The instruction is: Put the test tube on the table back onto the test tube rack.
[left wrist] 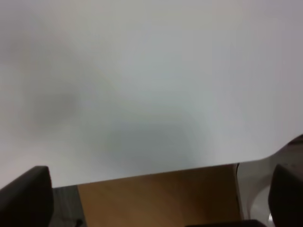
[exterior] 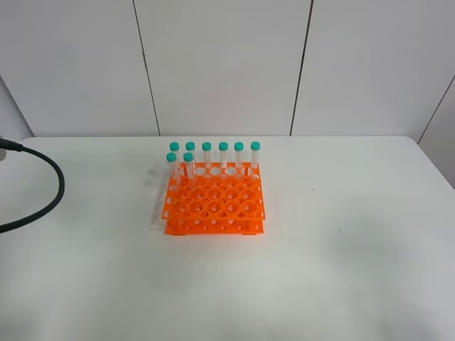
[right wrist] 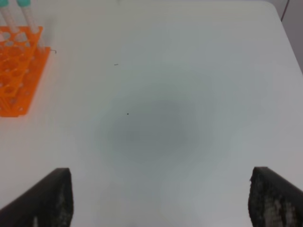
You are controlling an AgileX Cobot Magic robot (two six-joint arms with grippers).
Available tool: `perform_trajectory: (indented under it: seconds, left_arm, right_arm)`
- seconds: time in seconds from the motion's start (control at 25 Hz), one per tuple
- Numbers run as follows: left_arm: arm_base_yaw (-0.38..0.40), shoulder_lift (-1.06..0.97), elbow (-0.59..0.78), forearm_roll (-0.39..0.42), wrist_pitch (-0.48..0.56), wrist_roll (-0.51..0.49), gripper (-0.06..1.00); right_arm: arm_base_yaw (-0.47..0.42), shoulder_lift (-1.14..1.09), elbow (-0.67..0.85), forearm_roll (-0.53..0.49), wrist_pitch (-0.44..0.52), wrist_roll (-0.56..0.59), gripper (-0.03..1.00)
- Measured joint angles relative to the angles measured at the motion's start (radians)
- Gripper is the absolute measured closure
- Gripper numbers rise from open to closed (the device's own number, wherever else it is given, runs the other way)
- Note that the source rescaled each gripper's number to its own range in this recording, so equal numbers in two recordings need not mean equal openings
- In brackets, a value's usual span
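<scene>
The orange test tube rack (exterior: 213, 206) stands on the white table (exterior: 341, 234), slightly left of its middle. Several teal-capped tubes (exterior: 213, 158) stand upright in its rear rows. No test tube lying on the table is in view. Neither arm appears in the exterior view. My left gripper (left wrist: 156, 194) is open over the table's near edge, with nothing between its fingers (left wrist: 28, 194). My right gripper (right wrist: 161, 194) is open too, above bare table to the right of the rack (right wrist: 19, 75), and holds nothing.
A black cable (exterior: 43, 192) loops over the table's left edge. White wall panels (exterior: 220, 64) rise behind the table. In the left wrist view, brown floor (left wrist: 142, 189) lies beyond the table's rim (left wrist: 142, 172).
</scene>
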Motion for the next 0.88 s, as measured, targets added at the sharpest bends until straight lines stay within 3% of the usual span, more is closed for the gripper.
perform_trajectory:
  seconds: [0.32, 0.56, 0.72, 0.88]
  left_arm:
    - [0.000, -0.235, 0.021, -0.065, 0.003, 0.000, -0.05]
    - [0.000, -0.477, 0.167, -0.068, 0.005, 0.002, -0.05]
    - [0.000, -0.607, 0.293, -0.123, 0.013, 0.002, -0.05]
    - [0.000, -0.680, 0.307, -0.139, 0.017, -0.005, -0.05]
  right_arm:
    - [0.000, 0.000, 0.000, 0.000, 0.000, 0.000, 0.20]
    - [0.000, 0.000, 0.000, 0.000, 0.000, 0.000, 0.20]
    - [0.000, 0.000, 0.000, 0.000, 0.000, 0.000, 0.20]
    - [0.000, 0.000, 0.000, 0.000, 0.000, 0.000, 0.20]
